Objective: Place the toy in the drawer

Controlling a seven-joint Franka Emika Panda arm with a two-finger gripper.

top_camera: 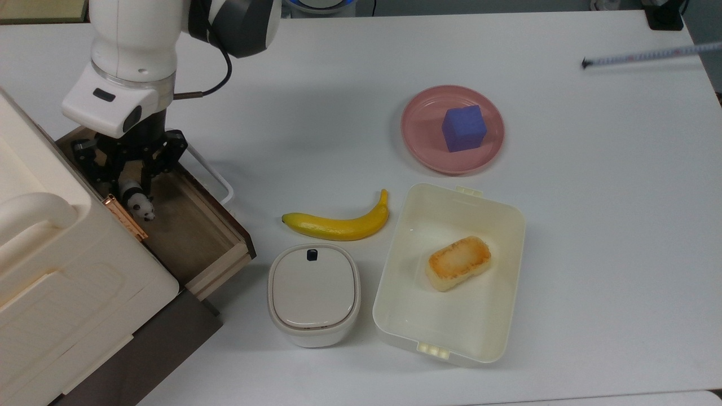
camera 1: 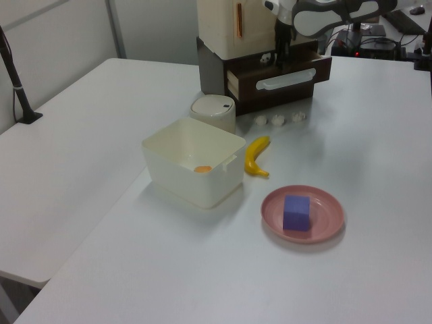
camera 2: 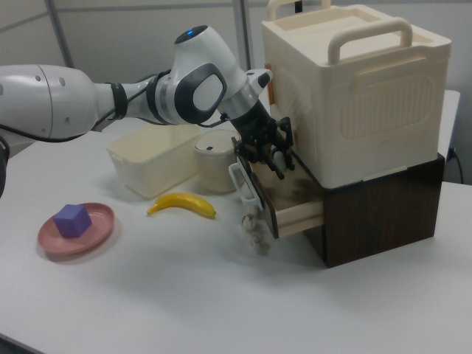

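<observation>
Over the open drawer (top_camera: 192, 237) my jaws (top_camera: 133, 194) gripped the toy (top_camera: 141, 207) above its brown bottom, so only lowering and release remained, I judged.

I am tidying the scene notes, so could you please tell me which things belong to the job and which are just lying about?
Part of the job:
- panda toy, held over the drawer
- open wooden drawer
- gripper

Just lying about:
- banana
- blue cube on pink plate
- cream bin holding toast-like piece
- lidded white container
</observation>
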